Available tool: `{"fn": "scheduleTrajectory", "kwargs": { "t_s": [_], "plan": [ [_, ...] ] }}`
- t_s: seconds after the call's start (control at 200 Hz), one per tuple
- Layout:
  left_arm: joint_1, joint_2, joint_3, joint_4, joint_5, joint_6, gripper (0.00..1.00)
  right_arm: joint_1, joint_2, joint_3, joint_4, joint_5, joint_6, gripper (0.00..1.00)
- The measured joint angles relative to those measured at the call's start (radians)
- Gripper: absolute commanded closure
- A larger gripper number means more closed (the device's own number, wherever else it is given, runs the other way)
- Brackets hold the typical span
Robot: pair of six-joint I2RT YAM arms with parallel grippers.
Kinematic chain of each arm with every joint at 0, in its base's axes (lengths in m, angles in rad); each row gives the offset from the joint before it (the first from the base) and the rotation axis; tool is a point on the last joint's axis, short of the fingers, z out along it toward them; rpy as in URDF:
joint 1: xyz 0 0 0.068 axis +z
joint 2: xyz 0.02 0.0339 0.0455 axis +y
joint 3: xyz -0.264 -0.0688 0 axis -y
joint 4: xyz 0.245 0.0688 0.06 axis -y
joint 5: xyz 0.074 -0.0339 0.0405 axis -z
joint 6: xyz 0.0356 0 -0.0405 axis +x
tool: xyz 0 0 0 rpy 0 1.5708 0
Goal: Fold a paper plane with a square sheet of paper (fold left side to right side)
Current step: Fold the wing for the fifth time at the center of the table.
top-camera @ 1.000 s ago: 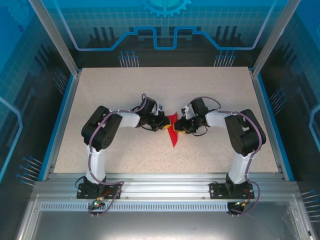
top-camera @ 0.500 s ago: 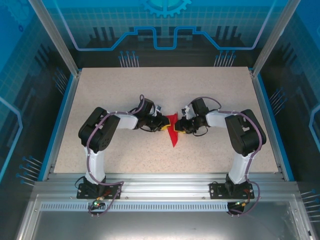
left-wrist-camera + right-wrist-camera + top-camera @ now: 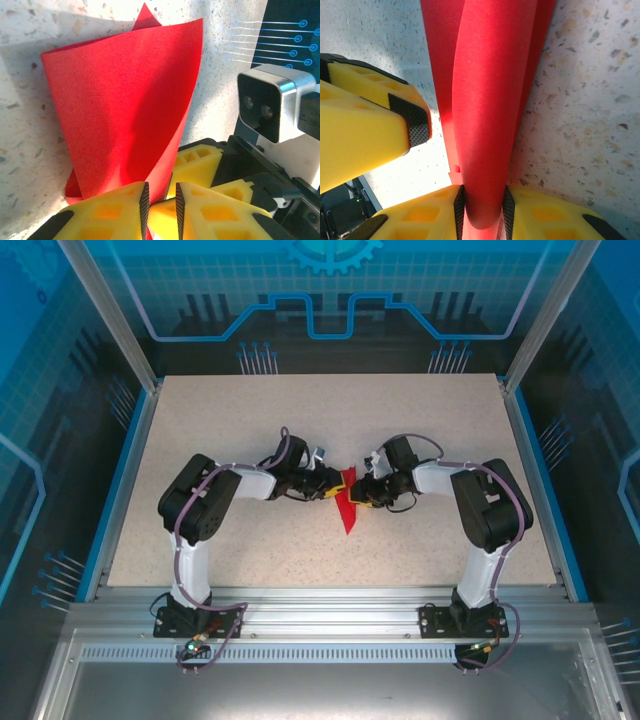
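The left gripper has just let go. A second ago its jaws were closed; now the pads stand a little apart, and the paper lies loose just beyond the fingertips. In the top view this gripper has stayed just left of the table's middle, so it opened in place without pulling back.

The right gripper has not changed. Its pads press from both sides on a rounded bend of the paper, so it alone holds the sheet now. It is just right of the table's middle.

The paper is at the table's middle, its lower tip pointing to the near edge. From above it looks narrower than before.

I judge that the left side was carried over to the right and handed over. The bend is still round and not a sharp crease, so the fold needs pressing flat.
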Motion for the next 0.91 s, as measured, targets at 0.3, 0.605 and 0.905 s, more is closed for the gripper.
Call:
{"fn": "scheduleTrajectory", "kwargs": {
  "t_s": [0.3, 0.605, 0.905],
  "plan": [
    [0.0, 0.037, 0.001, 0.0, 0.003, -0.007, 0.73, 0.0, 0.0, 0.0, 0.0, -0.003, 0.0, 0.71],
    [-0.005, 0.047, 0.009, 0.012, 0.013, -0.024, 0.73, 0.0, 0.0, 0.0, 0.0, -0.011, 0.0, 0.71],
    [-0.018, 0.05, 0.017, 0.023, 0.019, -0.025, 0.74, 0.0, 0.0, 0.0, 0.0, -0.012, 0.001, 0.71]
  ]
}}
